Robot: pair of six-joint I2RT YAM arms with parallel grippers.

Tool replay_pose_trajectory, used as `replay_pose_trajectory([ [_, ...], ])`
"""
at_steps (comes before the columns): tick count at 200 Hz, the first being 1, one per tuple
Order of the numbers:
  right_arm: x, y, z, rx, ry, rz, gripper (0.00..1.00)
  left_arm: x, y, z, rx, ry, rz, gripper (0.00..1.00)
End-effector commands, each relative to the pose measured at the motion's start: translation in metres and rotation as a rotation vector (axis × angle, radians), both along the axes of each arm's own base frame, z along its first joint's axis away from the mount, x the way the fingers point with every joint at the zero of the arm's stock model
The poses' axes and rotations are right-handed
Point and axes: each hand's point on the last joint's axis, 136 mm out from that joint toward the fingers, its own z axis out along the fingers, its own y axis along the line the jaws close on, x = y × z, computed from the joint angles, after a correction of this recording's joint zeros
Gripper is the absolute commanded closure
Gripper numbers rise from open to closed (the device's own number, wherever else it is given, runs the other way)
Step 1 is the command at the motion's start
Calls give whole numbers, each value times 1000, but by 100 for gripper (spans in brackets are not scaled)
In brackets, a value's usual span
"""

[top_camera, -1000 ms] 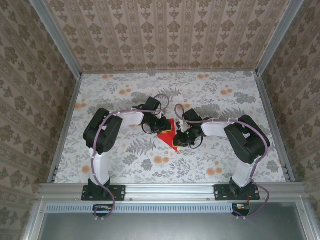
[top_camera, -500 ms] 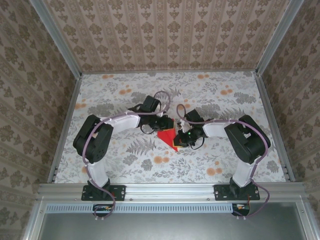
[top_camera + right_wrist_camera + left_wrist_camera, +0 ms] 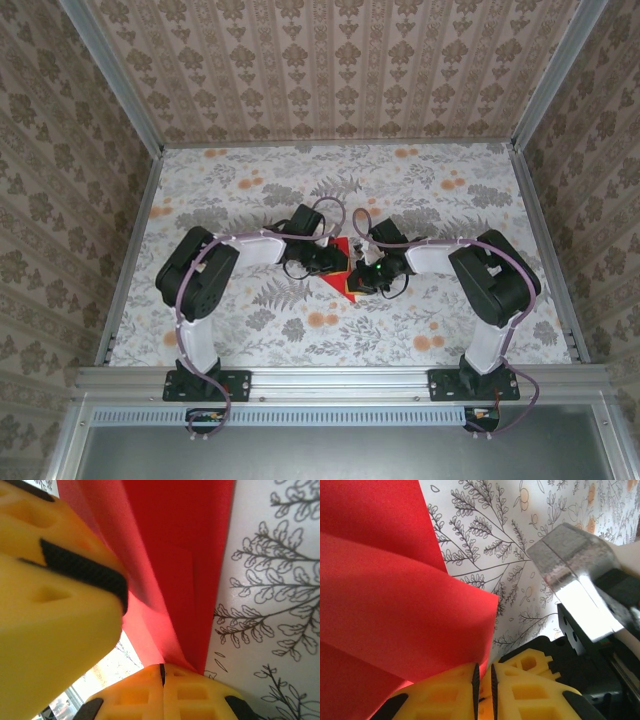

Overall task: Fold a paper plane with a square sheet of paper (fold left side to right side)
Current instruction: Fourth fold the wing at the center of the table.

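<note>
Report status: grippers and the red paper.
Left gripper still closing beside red paper. Right gripper shut on it. Paper creased, partly lifted. Grippers crowd each other.

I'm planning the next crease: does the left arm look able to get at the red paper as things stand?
Likely yes: the left end effector sits at the paper, not yet pinching its edge. The right end effector grips the same sheet close by, so room is tight.
</note>
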Motion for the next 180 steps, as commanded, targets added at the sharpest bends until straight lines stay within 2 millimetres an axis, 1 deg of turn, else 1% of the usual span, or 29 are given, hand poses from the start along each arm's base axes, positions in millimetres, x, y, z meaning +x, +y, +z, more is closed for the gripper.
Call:
replay_pose_trajectory([
  [1,-31,-42,-46,-233,137,-24,100,-2,-2,-11,11,20,-4,83],
  [22,-32,-45,-47,-249,139,-17,100,-2,1,-15,29,28,-4,84],
  [27,-33,-46,-47,-252,141,-15,100,2,4,-19,51,13,11,84],
  [108,-39,-52,-49,-288,156,1,100,8,20,-48,110,11,44,89],
  [124,-41,-53,-49,-292,160,3,100,11,23,-51,102,14,59,89],
  [180,-45,-55,-50,-296,172,10,100,33,31,-48,82,-12,82,89],
])
